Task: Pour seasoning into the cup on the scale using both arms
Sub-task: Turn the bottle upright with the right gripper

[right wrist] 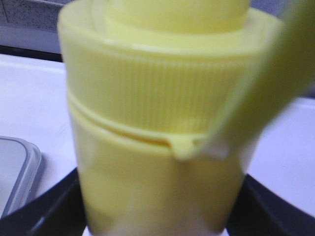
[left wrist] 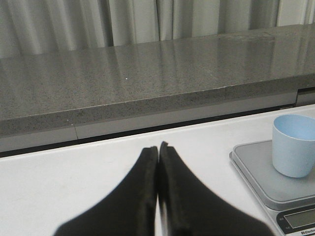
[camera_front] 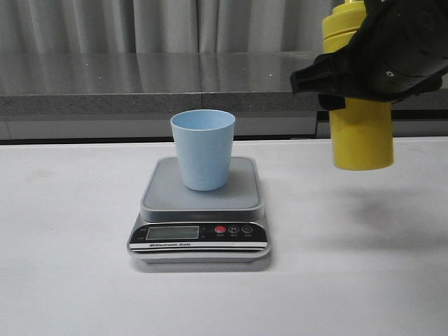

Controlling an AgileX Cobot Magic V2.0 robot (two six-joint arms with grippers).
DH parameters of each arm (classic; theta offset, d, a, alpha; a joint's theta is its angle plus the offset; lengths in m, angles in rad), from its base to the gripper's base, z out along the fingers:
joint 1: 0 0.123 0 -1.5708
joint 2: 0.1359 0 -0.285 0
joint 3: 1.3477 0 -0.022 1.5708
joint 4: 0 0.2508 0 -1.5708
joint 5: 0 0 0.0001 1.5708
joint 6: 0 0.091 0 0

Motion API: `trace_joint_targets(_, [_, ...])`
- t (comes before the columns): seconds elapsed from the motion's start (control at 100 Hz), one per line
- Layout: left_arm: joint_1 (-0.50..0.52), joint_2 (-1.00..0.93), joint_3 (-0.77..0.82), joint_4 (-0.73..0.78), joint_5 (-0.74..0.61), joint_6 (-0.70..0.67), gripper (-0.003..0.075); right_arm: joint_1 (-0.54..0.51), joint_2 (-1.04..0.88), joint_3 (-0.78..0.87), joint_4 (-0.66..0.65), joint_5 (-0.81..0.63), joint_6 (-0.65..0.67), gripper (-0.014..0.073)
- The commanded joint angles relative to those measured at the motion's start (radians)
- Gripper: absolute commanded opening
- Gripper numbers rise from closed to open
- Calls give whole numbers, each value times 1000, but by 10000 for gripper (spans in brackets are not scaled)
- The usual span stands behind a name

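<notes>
A pale blue cup point(camera_front: 203, 149) stands upright on the silver-grey scale point(camera_front: 200, 222) in the middle of the table. My right gripper point(camera_front: 364, 73) is shut on the yellow seasoning bottle point(camera_front: 360, 133) and holds it upright, lifted above the table, to the right of the cup. In the right wrist view the bottle point(right wrist: 157, 147) fills the frame, its cap strap point(right wrist: 266, 93) hanging at one side. My left gripper point(left wrist: 158, 150) is shut and empty, high over the table left of the scale point(left wrist: 256, 179) and cup point(left wrist: 294, 146). It is out of the front view.
A grey stone ledge point(camera_front: 140, 91) with curtains behind runs along the back of the white table point(camera_front: 70, 280). The scale's display and red button point(camera_front: 220, 229) face the front edge.
</notes>
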Motion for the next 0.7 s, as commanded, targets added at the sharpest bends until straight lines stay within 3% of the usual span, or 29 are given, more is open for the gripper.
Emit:
trace_joint_targets(0.0, [4, 8, -31, -1, -77, -4, -20, -4, -46, -20, -54, 58, 3, 339])
trace_joint_targets(0.52, [4, 8, -31, -1, -77, -4, -20, -4, -55, -30, -54, 34, -2, 339])
trace_joint_targets(0.69, [4, 8, -31, -1, -77, -4, -20, -4, -82, -58, 13, 65, -129, 339])
